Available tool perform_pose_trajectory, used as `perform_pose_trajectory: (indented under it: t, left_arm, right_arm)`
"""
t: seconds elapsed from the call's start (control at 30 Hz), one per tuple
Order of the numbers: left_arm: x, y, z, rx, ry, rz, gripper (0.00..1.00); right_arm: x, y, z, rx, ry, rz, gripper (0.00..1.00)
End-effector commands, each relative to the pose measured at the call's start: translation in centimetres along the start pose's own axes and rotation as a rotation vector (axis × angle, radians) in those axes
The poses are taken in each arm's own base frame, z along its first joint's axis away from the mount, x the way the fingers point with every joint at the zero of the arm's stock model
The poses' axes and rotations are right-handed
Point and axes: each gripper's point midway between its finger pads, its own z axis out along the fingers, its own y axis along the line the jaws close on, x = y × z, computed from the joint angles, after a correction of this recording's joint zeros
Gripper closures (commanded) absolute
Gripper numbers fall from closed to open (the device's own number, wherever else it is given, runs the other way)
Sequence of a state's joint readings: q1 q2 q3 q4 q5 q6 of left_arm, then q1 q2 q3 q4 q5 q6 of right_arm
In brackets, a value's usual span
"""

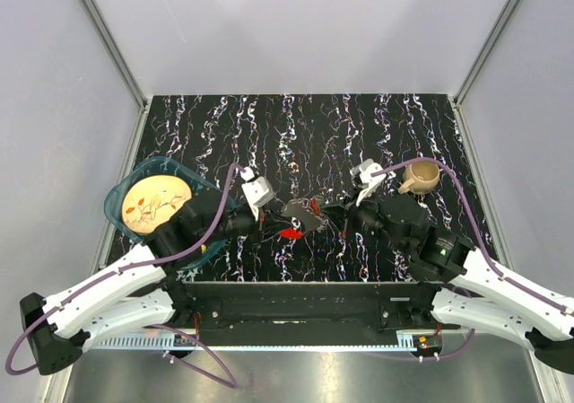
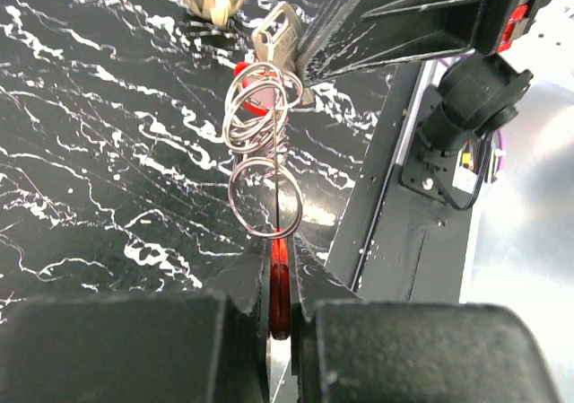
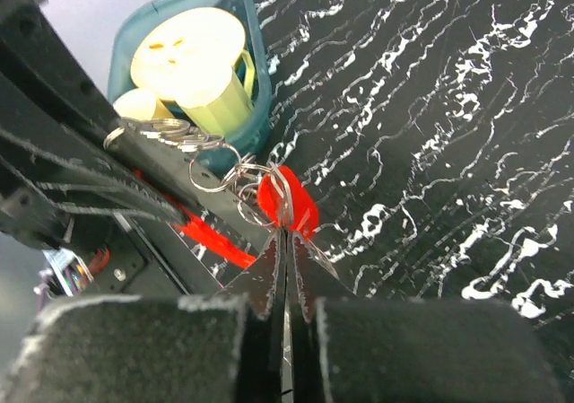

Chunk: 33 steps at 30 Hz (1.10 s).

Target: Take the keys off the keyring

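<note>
Nearest, the left pincer (image 2: 283, 246) was pressed together on a thin red plastic piece (image 2: 280, 286). The right pincer (image 3: 285, 241) was pressed together against a red oval piece (image 3: 289, 201). Which piece was tag and which was key head could not be told. Between them the keyring (image 2: 262, 143) hung stretched above the desk (image 1: 377, 125), a silvery key (image 2: 276, 33) at its far end. The step probably called for one side held still while the other wound a key along the coil without slackening. Beyond stood a tan mug (image 1: 421, 177).
</note>
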<state>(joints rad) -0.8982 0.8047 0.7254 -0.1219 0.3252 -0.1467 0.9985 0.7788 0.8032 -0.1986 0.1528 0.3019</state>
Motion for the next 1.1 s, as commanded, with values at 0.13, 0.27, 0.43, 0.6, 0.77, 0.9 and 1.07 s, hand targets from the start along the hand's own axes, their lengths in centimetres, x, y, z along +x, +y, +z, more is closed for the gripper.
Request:
perform_pose_trajectory:
  t: [0.13, 0.27, 0.43, 0.6, 0.77, 0.9, 1.07]
  left_arm:
    - [-1.2, -1.9, -1.5, 0.104, 0.196, 0.125, 1.00]
    - [-0.3, -3.0, -3.2, 0.163, 0.296, 0.136, 1.00]
    - [0.7, -3.5, -4.2, 0.193, 0.435, 0.110, 1.00]
    - [1.6, -3.7, -5.0, 0.213, 0.539, 0.086, 1.00]
    - [1.1, -3.7, -4.8, 0.203, 0.596, 0.047, 1.00]
    - [0.9, -4.0, -5.0, 0.222, 0.636, 0.026, 1.00]
    - [1.2, -3.3, -4.8, 0.175, 0.681, 0.002, 1.00]
  right_arm:
    - [1.1, 0.1, -2.3, -0.074, 0.035, -0.132, 0.69]
    - [2.1, 1.6, -2.6, -0.202, -0.025, -0.132, 0.50]
    - [2.5, 3.1, -2.3, -0.337, -0.179, -0.168, 0.42]
    - [4.1, 3.4, -1.2, -0.402, -0.239, -0.242, 0.39]
    - [6.6, 3.9, 0.5, -0.461, -0.198, -0.301, 0.40]
    - [7.6, 2.9, 1.7, -0.415, -0.196, -0.343, 0.39]
    - [8.2, 2.4, 2.1, -0.400, -0.203, -0.384, 0.39]
